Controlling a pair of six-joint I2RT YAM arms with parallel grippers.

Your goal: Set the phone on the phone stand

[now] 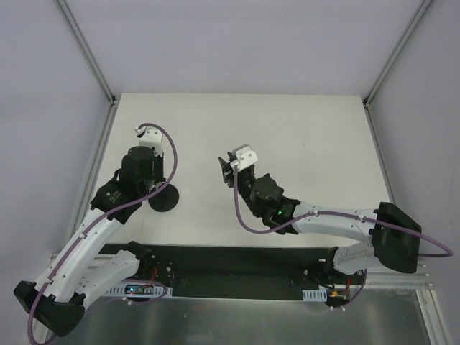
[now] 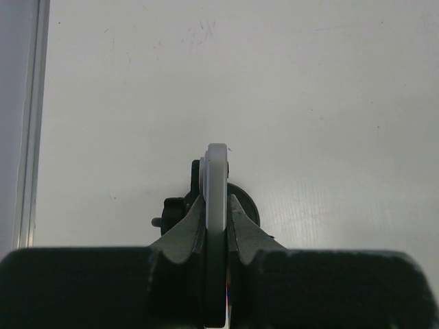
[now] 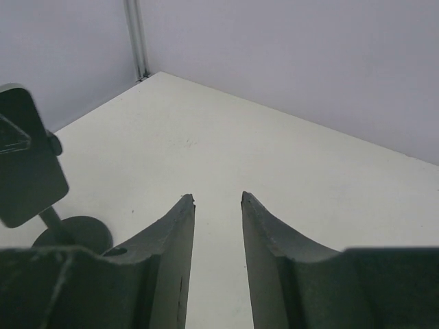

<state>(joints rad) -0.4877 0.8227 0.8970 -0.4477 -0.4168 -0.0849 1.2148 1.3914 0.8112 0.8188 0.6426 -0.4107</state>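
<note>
My left gripper (image 2: pixel 217 200) is shut on the phone (image 2: pixel 218 171), which I see edge-on as a thin pale strip between the fingers. Just behind it is the phone stand (image 2: pixel 241 203), with its black disc base and a knobbed bracket to the left. In the right wrist view the phone (image 3: pixel 27 171) shows as a black rounded rectangle at the top of the stand's stem, above the disc base (image 3: pixel 79 233). I cannot tell whether it sits in the bracket. In the top view the left gripper (image 1: pixel 152 187) hides the phone over the stand base (image 1: pixel 165 199). My right gripper (image 3: pixel 217 199) is open and empty, to the right of the stand (image 1: pixel 228 171).
The white table (image 1: pixel 302 136) is walled by grey panels with metal corner posts (image 3: pixel 135 38). A metal rail (image 2: pixel 31 123) runs along the left edge. The arms' black mounting plate (image 1: pixel 237 262) lies at the near edge.
</note>
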